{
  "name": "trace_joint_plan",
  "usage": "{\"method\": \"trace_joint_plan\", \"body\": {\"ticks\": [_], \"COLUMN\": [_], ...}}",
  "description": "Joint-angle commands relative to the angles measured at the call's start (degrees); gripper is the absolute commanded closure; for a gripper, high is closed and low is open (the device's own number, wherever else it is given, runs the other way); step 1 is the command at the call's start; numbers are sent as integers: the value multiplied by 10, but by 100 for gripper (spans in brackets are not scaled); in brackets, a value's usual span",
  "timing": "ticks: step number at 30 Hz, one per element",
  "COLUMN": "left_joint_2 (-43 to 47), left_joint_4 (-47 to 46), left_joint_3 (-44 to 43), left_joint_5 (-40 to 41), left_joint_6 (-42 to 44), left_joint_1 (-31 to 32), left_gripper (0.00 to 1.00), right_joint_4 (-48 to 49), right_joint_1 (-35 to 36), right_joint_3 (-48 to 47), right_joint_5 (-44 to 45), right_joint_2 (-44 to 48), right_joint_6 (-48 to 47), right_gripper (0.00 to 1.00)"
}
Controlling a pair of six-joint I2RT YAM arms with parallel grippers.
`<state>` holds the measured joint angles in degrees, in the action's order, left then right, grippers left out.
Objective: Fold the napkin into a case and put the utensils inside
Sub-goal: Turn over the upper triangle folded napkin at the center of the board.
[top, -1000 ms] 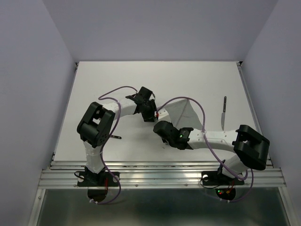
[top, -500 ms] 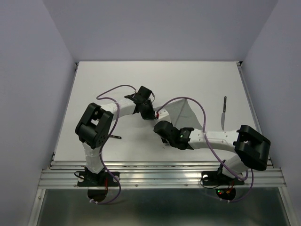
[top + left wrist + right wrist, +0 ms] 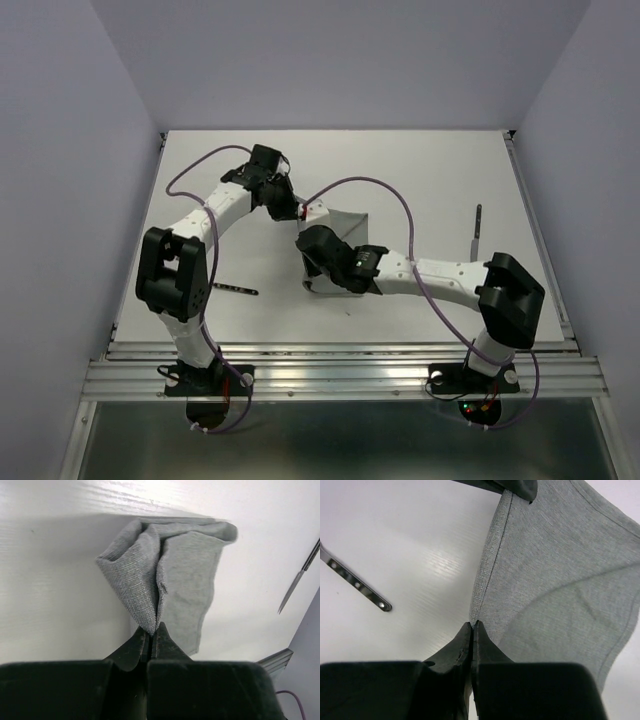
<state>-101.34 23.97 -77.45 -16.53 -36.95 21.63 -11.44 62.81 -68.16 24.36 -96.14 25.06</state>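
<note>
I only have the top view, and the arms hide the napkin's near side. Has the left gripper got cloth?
Observer: Yes, the left gripper is shut on an edge of the napkin, which bunches into folds beyond it.
Operator: And the right?
Observer: The right gripper is shut on the napkin's hemmed edge.
Operator: What is that thin thing left of the cloth?
Observer: A utensil. Its end is a dark handle with small metal rivets, lying apart from the napkin.
</note>
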Motion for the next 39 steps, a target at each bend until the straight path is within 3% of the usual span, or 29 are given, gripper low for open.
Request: {"method": "trace_joint_plan", "body": {"ticks": [1, 14, 21, 25, 28, 34, 39], "left_joint_2": [40, 61, 80, 93, 95, 95, 68], "left_joint_4": [-13, 62, 108, 164, 194, 219, 177], "left_joint_3": [-54, -104, -144, -210, -272, -340, -329], "left_joint_5": [11, 30, 59, 128, 194, 230, 240], "left_joint_6": [60, 104, 119, 126, 135, 133, 105], "left_joint_1": [-29, -95, -139, -173, -178, -178, -133], "left_gripper": [100, 100, 100, 100, 100, 100, 100], "right_joint_4": [-17, -8, -9, -26, -20, 93, 249], "right_joint_1": [9, 9, 9, 20, 20, 20, -14], "right_joint_3": [-48, -141, -259, -380, -415, -341, -159], "right_joint_5": [-48, -113, -180, -204, -223, -235, -258], "right_joint_2": [-16, -68, -127, -182, -193, -134, -42], "right_joint_6": [11, 12, 14, 3, 2, 27, 101], "right_gripper": [99, 99, 99, 99, 99, 99, 99]}}
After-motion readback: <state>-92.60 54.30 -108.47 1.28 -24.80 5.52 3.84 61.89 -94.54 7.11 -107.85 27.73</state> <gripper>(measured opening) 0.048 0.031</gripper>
